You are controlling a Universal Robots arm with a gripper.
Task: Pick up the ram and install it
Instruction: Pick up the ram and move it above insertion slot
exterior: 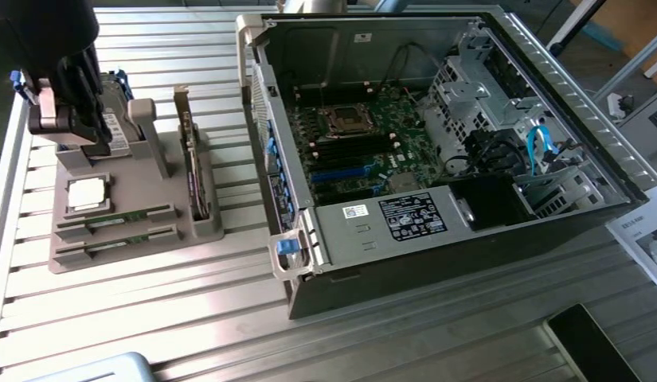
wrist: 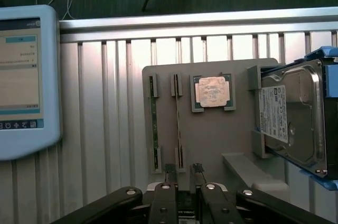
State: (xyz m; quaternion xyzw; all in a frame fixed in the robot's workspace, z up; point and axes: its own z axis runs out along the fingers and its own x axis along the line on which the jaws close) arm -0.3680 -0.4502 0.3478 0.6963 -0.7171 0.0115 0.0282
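Ribbed worktop (exterior: 179, 310) is carrying a grey tray (exterior: 147, 187) where the ram (exterior: 121, 217) is sitting slotted at the near end, and the gripper (exterior: 89, 135), jaws released and empty, is hovering above, well clear of the neighbouring stick (exterior: 114, 239).

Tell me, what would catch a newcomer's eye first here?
The big open computer case on the exterior view's right, its green motherboard bared. At that view's left, a grey tray holds green ram sticks, a processor chip and a hard drive, with the gripper above it.
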